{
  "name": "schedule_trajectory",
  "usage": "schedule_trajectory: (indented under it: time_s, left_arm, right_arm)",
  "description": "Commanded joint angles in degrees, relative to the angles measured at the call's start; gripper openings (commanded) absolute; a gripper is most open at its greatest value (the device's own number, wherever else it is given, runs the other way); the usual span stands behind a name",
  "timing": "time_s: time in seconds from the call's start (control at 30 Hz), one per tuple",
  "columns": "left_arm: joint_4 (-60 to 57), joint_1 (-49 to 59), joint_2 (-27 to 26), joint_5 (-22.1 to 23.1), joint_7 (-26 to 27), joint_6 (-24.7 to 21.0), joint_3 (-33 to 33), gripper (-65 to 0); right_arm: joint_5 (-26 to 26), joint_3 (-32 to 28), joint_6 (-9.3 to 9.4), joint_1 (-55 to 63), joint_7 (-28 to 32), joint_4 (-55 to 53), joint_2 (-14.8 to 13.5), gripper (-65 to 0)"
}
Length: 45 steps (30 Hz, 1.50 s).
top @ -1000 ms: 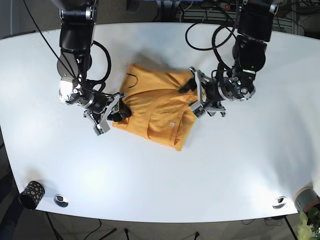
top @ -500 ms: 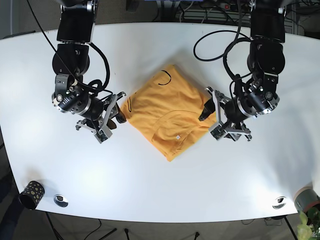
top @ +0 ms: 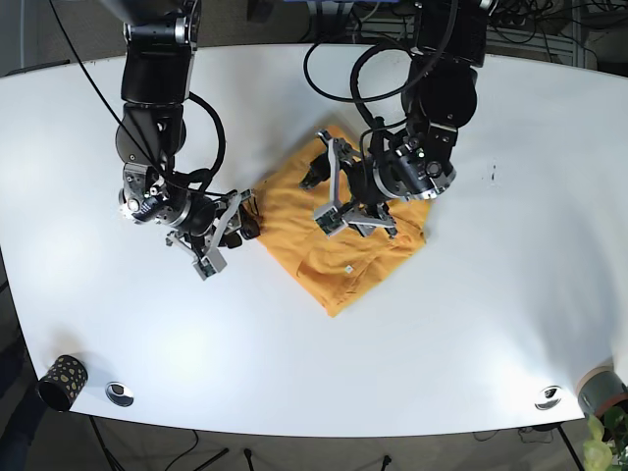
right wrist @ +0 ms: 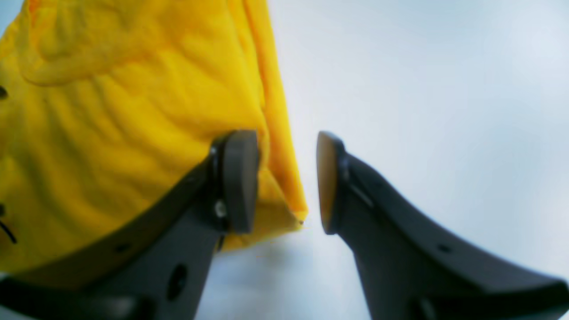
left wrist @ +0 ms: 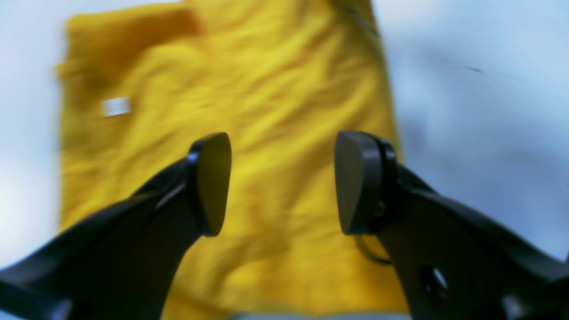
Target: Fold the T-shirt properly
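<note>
The yellow T-shirt (top: 339,245) lies folded into a diamond shape in the middle of the white table (top: 491,314). My left gripper (top: 324,194) hovers over its upper middle part. In the left wrist view this gripper (left wrist: 284,180) is open, with only blurred cloth (left wrist: 266,98) below and nothing between the fingers. My right gripper (top: 240,224) is at the shirt's left corner. In the right wrist view it (right wrist: 284,182) stands open, its fingers on either side of the shirt's edge (right wrist: 278,146), one pad (right wrist: 240,178) over the cloth and the other over bare table.
A black dotted cup (top: 62,381) and a metal disc (top: 120,392) sit at the front left corner. Another disc (top: 549,396) and a grey pot (top: 601,391) are at the front right. Cables hang behind the table's far edge.
My left arm has swung in from the shirt's right side to above its upper middle. The right gripper has risen a little at the shirt's left corner. The shirt has kept its place.
</note>
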<state>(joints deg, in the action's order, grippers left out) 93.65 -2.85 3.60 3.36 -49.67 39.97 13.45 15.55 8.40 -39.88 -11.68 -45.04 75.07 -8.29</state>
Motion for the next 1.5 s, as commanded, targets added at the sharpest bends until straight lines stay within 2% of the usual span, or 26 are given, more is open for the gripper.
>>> schedule_trajectory:
  time_s: [0.0, 0.1, 0.17, 0.4, 0.57, 0.63, 0.83, 0.9, 1.0, 1.2, 1.3, 1.47]
  left_arm:
    - [-2.00, -0.88, -0.04, -0.06, 2.15, 0.03, 0.48, -30.6]
    - [-6.57, -0.88, -0.74, -0.06, 5.49, 0.03, 0.83, -30.6]
    - [-9.03, -0.97, -3.29, -0.06, 7.16, 0.03, 1.01, -30.6]
    - [-10.17, -0.88, -9.18, 0.38, 8.48, 0.03, 0.83, -30.6]
    - [-5.87, 0.52, -13.57, 0.47, 8.40, 0.03, 0.66, -30.6]
    - [-2.17, 1.84, -15.60, 0.47, 8.40, 0.03, 0.57, -30.6]
    - [5.83, 4.48, -18.94, 0.47, 8.31, 0.03, 0.57, -30.6]
    - [8.55, 5.45, -19.99, 0.47, 8.31, 0.03, -0.13, -30.6]
    - [11.01, 6.59, -19.73, 0.47, 8.31, 0.03, -3.21, -30.6]
    - [11.54, 7.91, -13.57, 0.12, 8.31, 0.03, -9.28, -30.6]
    - [8.73, 8.43, -10.76, -0.06, 8.31, 0.03, -10.33, -30.6]
    - [4.33, 9.23, -10.14, 0.12, 8.48, 0.03, -10.24, -30.6]
  right_arm:
    - [0.93, 0.17, -0.12, -1.46, 2.53, -1.53, -1.86, -44.5]
    - [0.93, 0.17, -0.12, -1.02, 4.20, -3.20, -2.83, -44.5]
    - [0.93, 0.17, -0.12, -0.84, 5.08, -3.99, -3.62, -44.5]
    - [1.02, 0.17, -0.12, 2.58, 5.34, -2.85, -3.97, -44.7]
    - [1.28, -0.01, -0.12, 7.95, 4.64, 4.01, -2.91, -44.7]
    - [1.28, -1.68, -0.12, 9.79, 2.62, 7.26, -1.95, -44.7]
    - [1.37, -5.99, -0.12, 13.57, -2.13, 18.25, -1.33, -44.7]
    - [1.37, -6.69, -0.12, 13.92, -4.24, 21.68, -0.10, -44.7]
    - [1.37, -6.69, -0.12, 13.84, -7.05, 25.20, 1.39, -44.7]
    - [1.37, -7.04, -0.12, 13.31, -10.04, 30.38, 3.42, -44.4]
    - [1.46, -8.18, -0.12, 12.87, -10.04, 29.59, 3.94, -44.4]
    - [1.02, -11.96, -0.12, 11.29, -7.58, 23.53, 4.73, -44.7]
